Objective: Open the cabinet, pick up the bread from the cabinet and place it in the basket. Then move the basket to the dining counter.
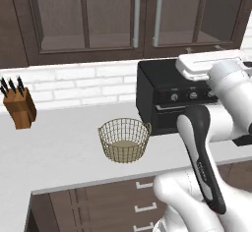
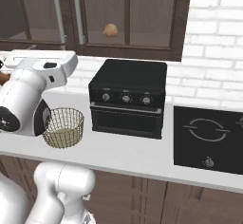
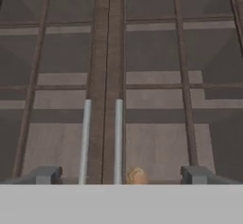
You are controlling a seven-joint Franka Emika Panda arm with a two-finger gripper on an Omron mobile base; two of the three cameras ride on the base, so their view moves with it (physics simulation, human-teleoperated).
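Glossy white rounded arm [image 1: 216, 128] segments, a black band along one link, small grey fingertips [image 3: 45, 174].

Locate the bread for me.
The bread sits on the shelf behind the cabinet's closed right glass door, just right of the handles, above the black oven.

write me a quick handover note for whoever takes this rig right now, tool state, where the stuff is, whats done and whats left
Tool: open, holding nothing, facing the cabinet doors.
Cabinet: both glass doors shut; the two bar handles stand side by side straight ahead of the tool.
Bread: inside the cabinet behind the right-hand door, on the lower shelf.
Basket: empty, on the grey worktop, left of the black oven.
Done: nothing yet; the tool is merely lined up on the doors.
Left: open the door, take out the bread, drop it in the basket, carry the basket to the dining counter.
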